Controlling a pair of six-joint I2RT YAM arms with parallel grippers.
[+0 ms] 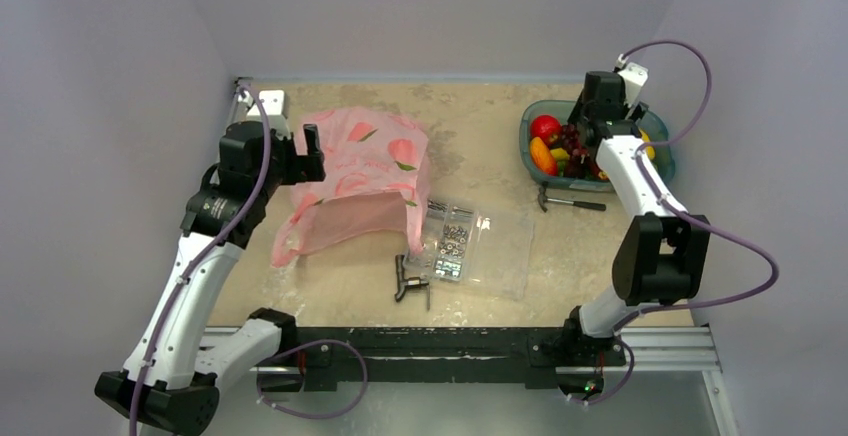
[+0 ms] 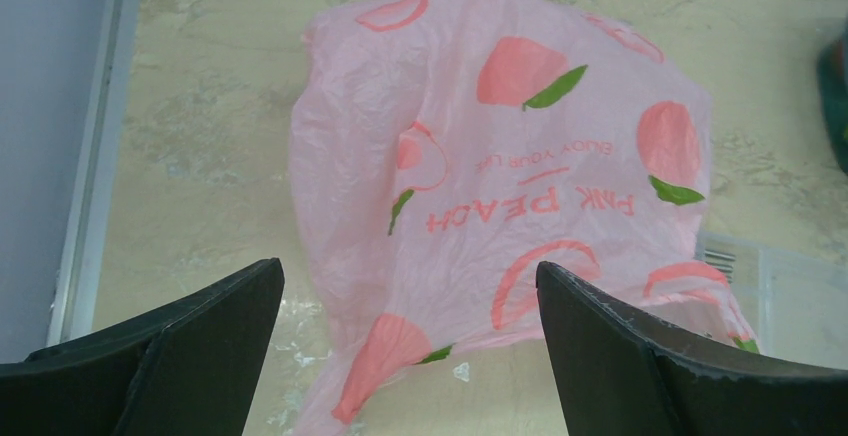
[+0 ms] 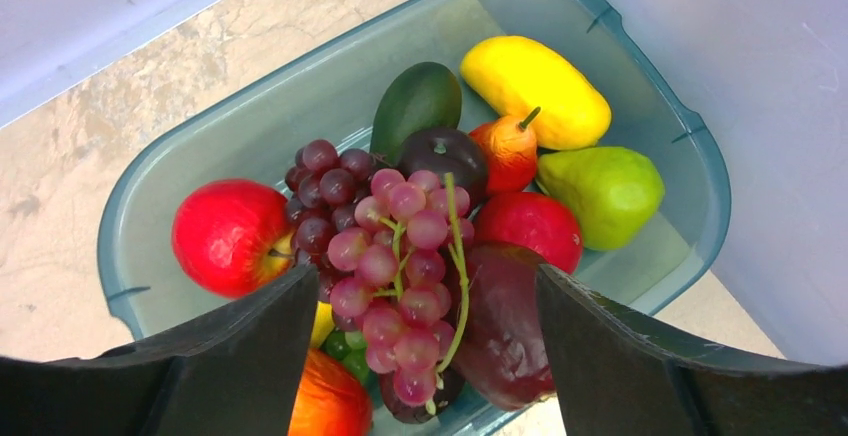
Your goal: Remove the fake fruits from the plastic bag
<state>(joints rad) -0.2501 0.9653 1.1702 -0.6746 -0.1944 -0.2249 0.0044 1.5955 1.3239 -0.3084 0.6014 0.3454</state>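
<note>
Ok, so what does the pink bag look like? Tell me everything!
The plastic bag is thin, crinkly, see-through pink, printed with peaches, green leaves and pink words. It lies crumpled on the tan table, its edge seeming to touch the clear box. The left gripper hangs open close by, not holding it.

The plastic bag (image 2: 500, 156) is coloured translucent pink and printed with coral peach shapes, green leaves and red lettering. A red apple (image 3: 225, 236), rose-purple grape bunch (image 3: 400, 256), green pear (image 3: 605, 191) and yellow mango (image 3: 535, 76) are seen in a teal tub (image 3: 300, 86).
</note>
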